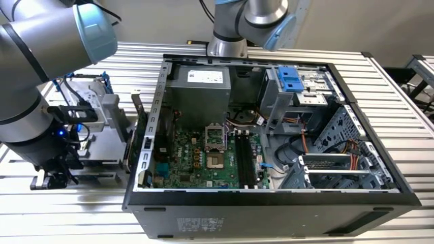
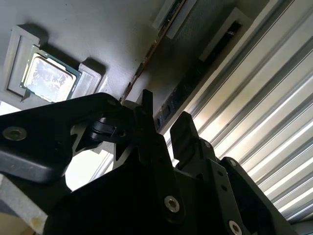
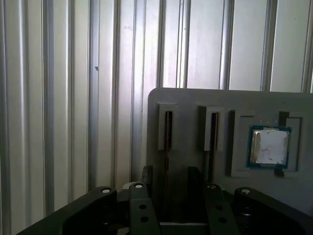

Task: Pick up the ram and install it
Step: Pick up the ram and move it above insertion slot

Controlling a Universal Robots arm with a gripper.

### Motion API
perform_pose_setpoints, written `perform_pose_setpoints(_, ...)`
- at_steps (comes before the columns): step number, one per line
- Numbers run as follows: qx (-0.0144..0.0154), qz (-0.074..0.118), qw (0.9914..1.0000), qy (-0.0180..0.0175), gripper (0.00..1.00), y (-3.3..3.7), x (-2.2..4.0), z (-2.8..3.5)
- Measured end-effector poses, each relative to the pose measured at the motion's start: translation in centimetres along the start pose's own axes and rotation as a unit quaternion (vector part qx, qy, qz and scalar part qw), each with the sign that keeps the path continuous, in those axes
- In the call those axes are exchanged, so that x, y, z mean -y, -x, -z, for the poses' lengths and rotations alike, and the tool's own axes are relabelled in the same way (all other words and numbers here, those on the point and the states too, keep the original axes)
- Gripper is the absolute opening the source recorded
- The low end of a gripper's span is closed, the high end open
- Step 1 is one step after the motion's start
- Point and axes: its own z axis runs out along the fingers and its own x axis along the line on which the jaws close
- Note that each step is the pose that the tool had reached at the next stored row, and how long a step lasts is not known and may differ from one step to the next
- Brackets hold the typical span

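Note:
The ram (image 3: pixel 167 131) stands on edge in a slot of a grey holder plate (image 3: pixel 195 104). In the second wrist view the ram (image 2: pixel 146 55) is a thin brownish edge running toward the fingers. My gripper (image 3: pixel 170 180) is open, with one black finger on each side of the stick's line and a gap much wider than the stick. The gripper (image 2: pixel 165 122) hangs just short of it, with no contact visible. In the exterior view the gripper (image 1: pixel 58 178) is low at the exterior view's left, outside the open computer case (image 1: pixel 146 152). The long black memory slots (image 1: pixel 247 157) lie on the green motherboard.
A second slot (image 3: pixel 213 132) beside the ram holds another dark edge. A processor chip (image 3: pixel 268 146) sits in a recess of the same plate. Ribbed metal table (image 3: pixel 58 98) surrounds the plate. A second robot arm (image 1: pixel 247 20) stands behind the case.

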Motion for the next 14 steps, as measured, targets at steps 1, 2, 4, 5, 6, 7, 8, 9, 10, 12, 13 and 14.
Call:
perform_pose_setpoints(1, 0.0, 0.0, 1.0, 0.0, 1.0, 0.0, 0.0, 0.0)
perform_pose_setpoints(2, 0.0, 0.0, 1.0, 0.0, 1.0, 0.0, 0.0, -0.01)
perform_pose_setpoints(4, 0.0001, 0.0, 1.0, -0.0001, 1.0, -0.04, -0.02, -0.03)
perform_pose_setpoints(5, 0.0001, 0.0, 1.0, -0.0001, 1.0, -0.08, -0.03, -0.03)
perform_pose_setpoints(6, 0.0001, 0.0, 1.0, -0.0001, 1.0, -0.11, -0.05, -0.02)
perform_pose_setpoints(7, 0.0001, 0.001, 1.0, -0.0001, 1.0, -0.15, -0.08, -0.02)
perform_pose_setpoints(8, 0.0, 0.001, 1.0, 0.0, 1.0, -0.19, -0.12, -0.02)
perform_pose_setpoints(9, 0.0, 0.002, 1.0, 0.0, 1.0, -0.22, -0.15, -0.01)
perform_pose_setpoints(10, 0.0, 0.002, 1.0, 0.0, 1.0, -0.23, -0.16, -0.01)
perform_pose_setpoints(12, 0.0001, 0.002, 1.0, 0.0001, 1.0, -0.23, -0.16, -0.01)
perform_pose_setpoints(13, 0.0001, 0.002, 1.0, 0.0, 1.0, -0.23, -0.16, -0.02)
perform_pose_setpoints(14, 0.0, 0.003, 1.0, 0.0, 1.0, -0.23, -0.16, -0.02)
